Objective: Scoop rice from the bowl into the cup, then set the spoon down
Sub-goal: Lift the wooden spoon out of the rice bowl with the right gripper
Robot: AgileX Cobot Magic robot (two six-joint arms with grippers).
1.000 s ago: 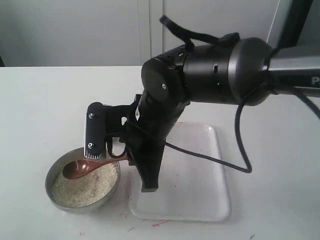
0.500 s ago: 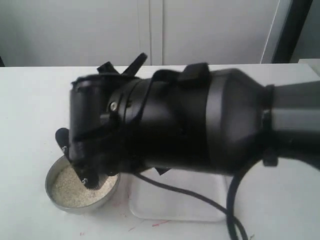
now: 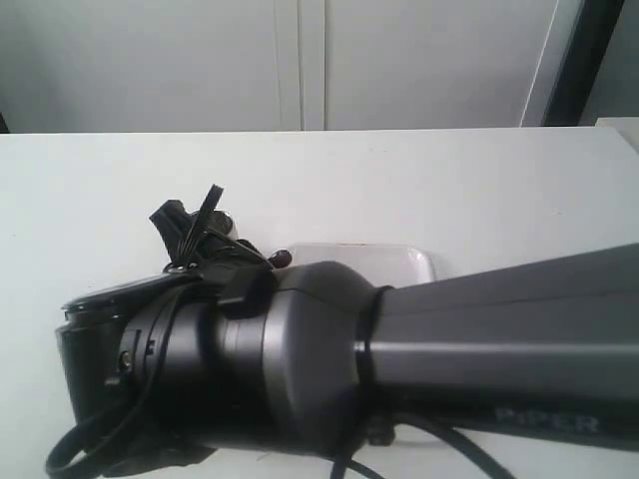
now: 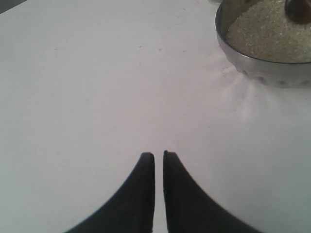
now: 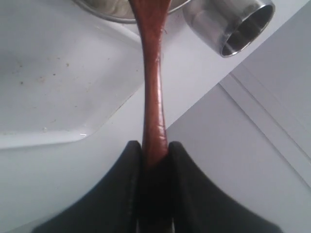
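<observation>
1. Toward the front edge of the table [image 3: 90, 190], in the exterior view: mostly blocked by the right arm [image 3: 419, 349], with only the far rim of the tray [image 3: 399, 261] showing behind it.
2. Right gripper [image 5: 154, 148]: pinching the spoon [image 5: 151, 73] at the end of its slim handle, jaws tight on either side.
3. Spoon: reaching out from the jaws, past the tray's edge, to the bowl [image 4: 262, 73]. Dark head seen in the left wrist view, against the rice [image 4: 262, 34] inside.
4. Rice: a low layer in the bowl, well below its rim.
5. Cup [image 5: 233, 22]: just beside the bowl, apart from the spoon handle, mouth open. Cannot tell whether any rice is inside.
6. Left gripper [image 4: 159, 156]: pressed together save for a thin slit, holding nothing, above bare table, near the bowl but clear of it.
</observation>
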